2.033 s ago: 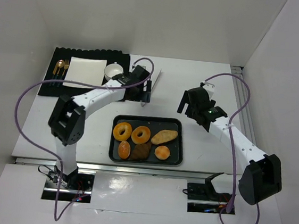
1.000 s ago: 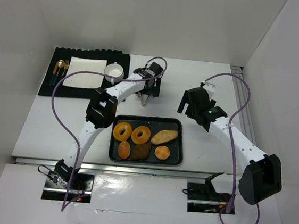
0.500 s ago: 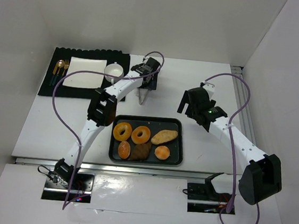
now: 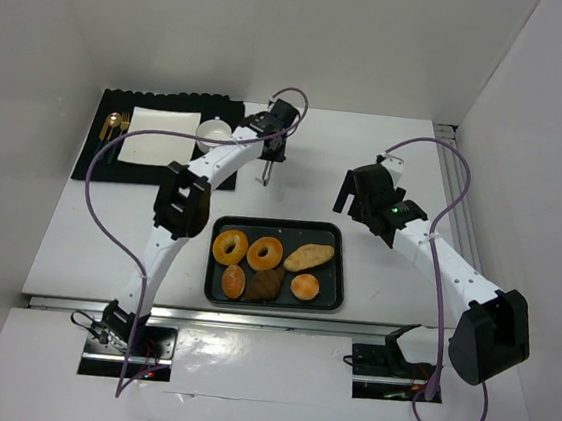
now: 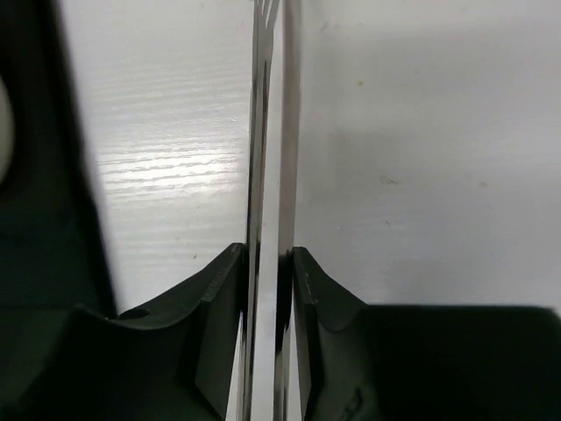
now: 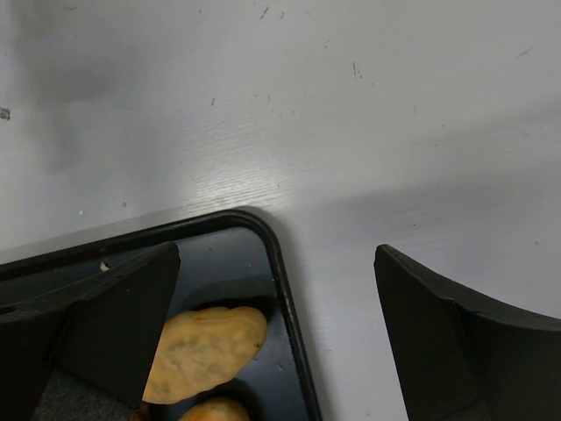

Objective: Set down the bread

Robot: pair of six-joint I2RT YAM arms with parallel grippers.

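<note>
Left end effector [image 5: 267, 259]: gone from spread to pinching slim shiny metal tongs [image 5: 289, 132], blades squeezed together, upper centre of top view.
Golden-brown bread pieces [image 4: 309, 258]: untouched in black rectangular tray [image 4: 342, 277], lower centre.
Meaning: tool secured; bread pickup likely next.

The overhead camera is looking steeply down from the near edge over the whole tabletop [image 4: 339, 136]. Both wrist cameras are looking down from well above it; the right one is sharing the overhead's tray [image 6: 282, 263] corner.
</note>
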